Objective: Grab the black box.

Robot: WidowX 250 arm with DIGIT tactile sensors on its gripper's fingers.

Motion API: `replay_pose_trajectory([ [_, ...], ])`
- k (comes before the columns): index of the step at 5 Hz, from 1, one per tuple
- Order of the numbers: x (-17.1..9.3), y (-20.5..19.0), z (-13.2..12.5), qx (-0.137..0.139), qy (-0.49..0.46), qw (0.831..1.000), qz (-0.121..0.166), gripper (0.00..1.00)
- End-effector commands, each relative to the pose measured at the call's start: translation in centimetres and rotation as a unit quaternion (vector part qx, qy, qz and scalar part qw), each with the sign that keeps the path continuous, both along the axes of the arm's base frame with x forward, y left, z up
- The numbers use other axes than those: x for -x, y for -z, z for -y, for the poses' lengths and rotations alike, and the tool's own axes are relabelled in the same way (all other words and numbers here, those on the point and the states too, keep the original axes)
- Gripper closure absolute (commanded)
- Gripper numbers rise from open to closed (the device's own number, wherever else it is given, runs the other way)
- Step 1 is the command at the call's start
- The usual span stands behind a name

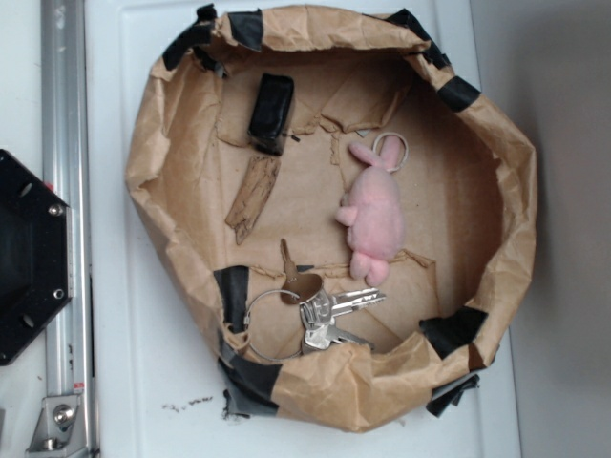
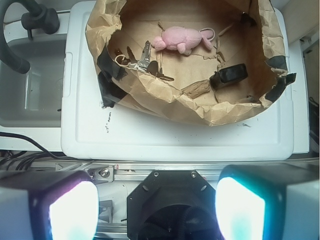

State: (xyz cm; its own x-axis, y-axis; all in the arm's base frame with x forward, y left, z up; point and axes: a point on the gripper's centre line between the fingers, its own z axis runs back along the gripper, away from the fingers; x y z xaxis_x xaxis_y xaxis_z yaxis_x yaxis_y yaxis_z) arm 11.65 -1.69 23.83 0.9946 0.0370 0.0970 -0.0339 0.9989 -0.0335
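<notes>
The black box [image 1: 271, 112] [image 2: 229, 76] lies inside the paper basin [image 1: 172, 172] at eleven o'clock, well apart from the pink bunny [image 1: 374, 215]. The gripper [image 2: 156, 207] hangs outside, fingers [image 2: 72, 210] spread wide.

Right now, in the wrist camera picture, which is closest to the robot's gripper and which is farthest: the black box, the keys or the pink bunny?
The gripper sits at the bottom edge, outside the paper nest.
1. The black box, lowest in the nest, on the right.
2. The keys, on the left, a bit higher up.
3. The pink bunny, in the middle, highest up, so farthest.
</notes>
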Motion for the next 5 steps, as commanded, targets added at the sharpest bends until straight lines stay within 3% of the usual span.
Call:
replay_pose_trajectory([
  [1, 0.0, 0.0, 0.0, 0.000, 0.000, 1.000, 0.000, 0.00],
  [4, 0.0, 0.0, 0.0, 0.000, 0.000, 1.000, 0.000, 0.00],
  [5, -5.0, 1.9, -0.9, -0.002, -0.114, 0.993, -0.005, 0.00],
])
